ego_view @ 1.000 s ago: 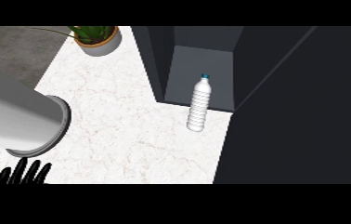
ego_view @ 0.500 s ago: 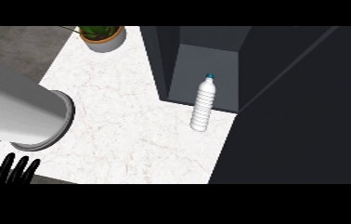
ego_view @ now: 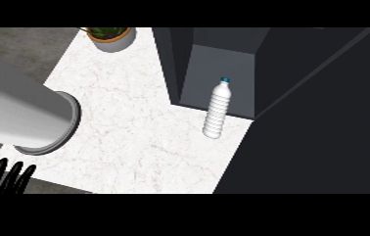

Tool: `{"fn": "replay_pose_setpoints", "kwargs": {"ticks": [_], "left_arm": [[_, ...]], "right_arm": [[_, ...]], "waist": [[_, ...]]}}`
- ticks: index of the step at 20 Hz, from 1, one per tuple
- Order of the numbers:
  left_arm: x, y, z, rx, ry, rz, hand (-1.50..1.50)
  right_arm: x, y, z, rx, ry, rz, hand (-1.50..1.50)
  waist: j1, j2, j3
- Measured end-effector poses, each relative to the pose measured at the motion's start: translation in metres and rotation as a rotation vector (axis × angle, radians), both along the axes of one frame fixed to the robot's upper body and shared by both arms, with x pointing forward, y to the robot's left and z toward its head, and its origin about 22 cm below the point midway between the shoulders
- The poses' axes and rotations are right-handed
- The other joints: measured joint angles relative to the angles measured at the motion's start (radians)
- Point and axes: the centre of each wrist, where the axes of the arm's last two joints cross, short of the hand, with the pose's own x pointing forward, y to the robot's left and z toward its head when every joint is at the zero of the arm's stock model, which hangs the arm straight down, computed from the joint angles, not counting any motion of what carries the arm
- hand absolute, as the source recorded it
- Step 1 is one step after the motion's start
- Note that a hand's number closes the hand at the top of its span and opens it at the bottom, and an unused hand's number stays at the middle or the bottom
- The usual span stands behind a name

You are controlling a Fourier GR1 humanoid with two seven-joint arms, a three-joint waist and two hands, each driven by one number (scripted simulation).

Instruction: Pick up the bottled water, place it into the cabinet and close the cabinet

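The bottle (ego_view: 217, 109) stands upright on the marble counter (ego_view: 137, 107), just in front of the open cabinet (ego_view: 217, 63), so it has only a short way to go once it is lifted. Nothing grips it yet. The left hand (ego_view: 14, 175) shows at the lower left edge, fingers straight and holding nothing, well apart from the bottle; a large grey rounded object stands on the left side. The right hand is out of view. A potted plant (ego_view: 110, 36) sits at the counter's far corner, clear of any path to the cabinet. The pick-up has not begun
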Motion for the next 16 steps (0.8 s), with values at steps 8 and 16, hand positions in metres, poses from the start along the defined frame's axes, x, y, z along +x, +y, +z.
{"fn": "replay_pose_setpoints", "kwargs": {"ticks": [8, 16], "left_arm": [[0.004, 0.010, 0.006, 0.015, -0.006, 0.004, -1.50], [0.000, 0.019, 0.004, 0.010, 0.020, 0.039, -1.50]], "right_arm": [[0.036, 0.018, -0.019, 0.075, 0.170, 0.007, 1.50], [0.106, 0.039, -0.023, 0.103, 0.262, -0.151, 1.50]], "waist": [[0.014, 0.003, 0.004], [-0.018, -0.012, 0.010]]}}
